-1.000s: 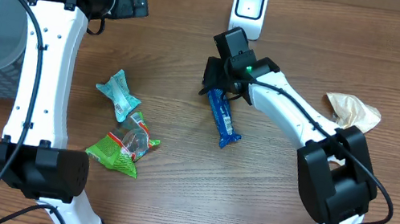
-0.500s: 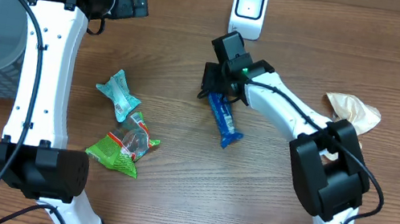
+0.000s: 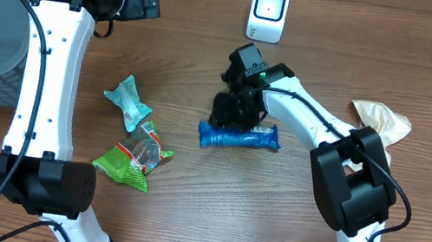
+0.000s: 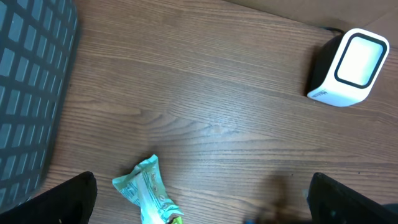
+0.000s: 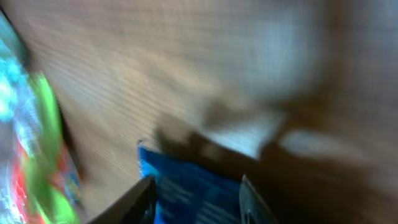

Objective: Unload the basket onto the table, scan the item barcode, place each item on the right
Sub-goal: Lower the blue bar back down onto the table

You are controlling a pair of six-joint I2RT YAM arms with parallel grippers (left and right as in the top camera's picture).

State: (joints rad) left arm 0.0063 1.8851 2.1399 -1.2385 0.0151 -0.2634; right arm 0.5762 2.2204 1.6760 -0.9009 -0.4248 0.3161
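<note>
Below the white box scanner (image 3: 269, 11), my right end effector (image 3: 226, 116) straddles the blue foil-wrapped bar (image 3: 253, 138), grip undeterminable; a slack hold risks dropping it.

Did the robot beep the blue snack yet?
Not yet. Nothing looks done: the blue plastic snack packet is down at the wooden table, apart from the white box-shaped barcode scanner. In hand: the right gripper is at the packet, one finger each side, but blur hides whether it grips. Left: lift the packet and show its barcode to the scanner.
</note>
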